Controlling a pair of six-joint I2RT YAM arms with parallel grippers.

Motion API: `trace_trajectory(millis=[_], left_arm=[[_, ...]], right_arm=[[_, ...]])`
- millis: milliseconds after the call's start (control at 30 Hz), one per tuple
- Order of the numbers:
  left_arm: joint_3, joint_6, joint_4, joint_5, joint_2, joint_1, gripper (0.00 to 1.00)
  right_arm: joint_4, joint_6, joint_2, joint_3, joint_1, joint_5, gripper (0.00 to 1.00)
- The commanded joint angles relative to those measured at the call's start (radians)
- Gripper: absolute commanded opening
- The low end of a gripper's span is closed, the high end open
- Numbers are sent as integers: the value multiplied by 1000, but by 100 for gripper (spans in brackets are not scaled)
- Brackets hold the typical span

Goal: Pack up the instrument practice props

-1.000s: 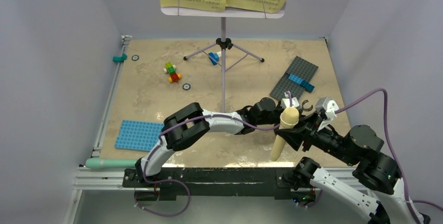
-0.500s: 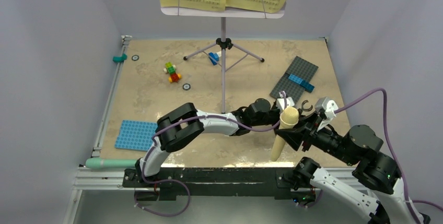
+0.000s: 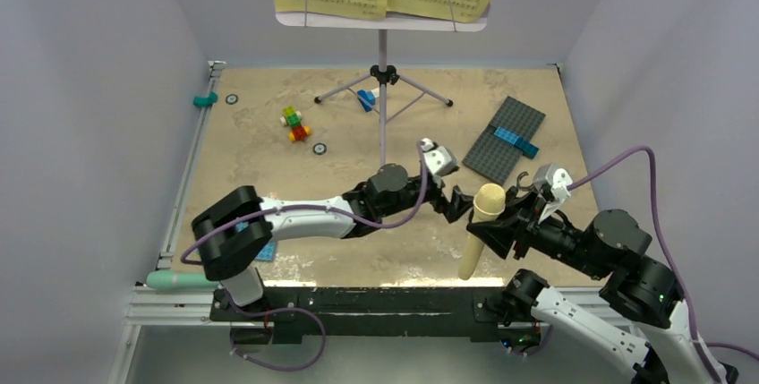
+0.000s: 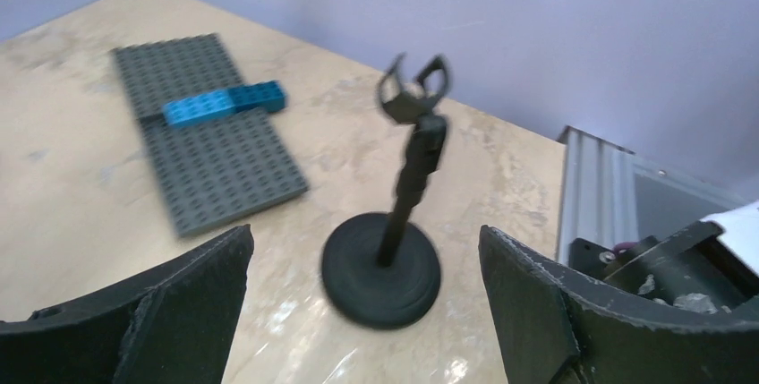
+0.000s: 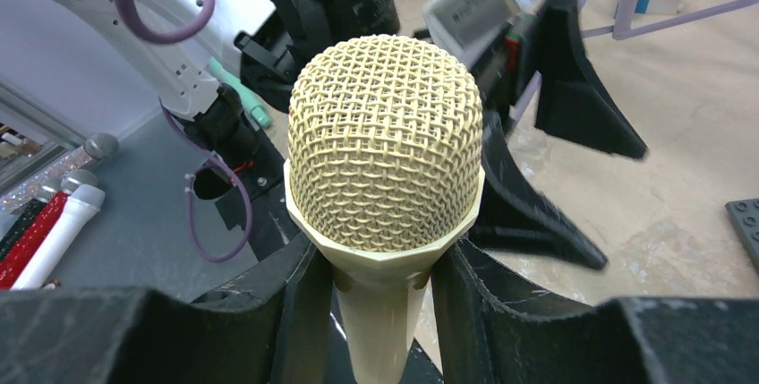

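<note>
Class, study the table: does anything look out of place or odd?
The black mic stand has an empty clip: the cream microphone is off it, held by the right fingers. Loose bricks lie scattered on the table, a blue brick by the legs of the music stand.

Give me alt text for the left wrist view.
A small black round-base mic stand stands on the beige table, centred between the left hand's open black fingers, untouched by them. Behind it lies a flat grey studded baseplate with a blue brick on top.
</note>
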Motion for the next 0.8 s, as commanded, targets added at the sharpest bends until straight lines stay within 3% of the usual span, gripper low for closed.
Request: trace_trajectory(millis=[0,100,200,433,567,767], left_arm=[[-179,-107,45,-156,-176,73,100],[-354,-156,57,-272,-350,87,99],[-536,-195,63,-267,-548,94,98],[-785,-389,124,71,-959,146,100],[-796,-452,192,215,-987,153,100],[-699,-483,246,375,-792,153,100]], right_arm=[[85,36,32,22,2,-25,0],[97,49,50,11,2,11,0],[128,66,74,-10,2,22,0],[200,114,168,-21,2,-12,0],[279,137,237,-49,3,-56,0],[470,222,371,-83,7,-171,0]])
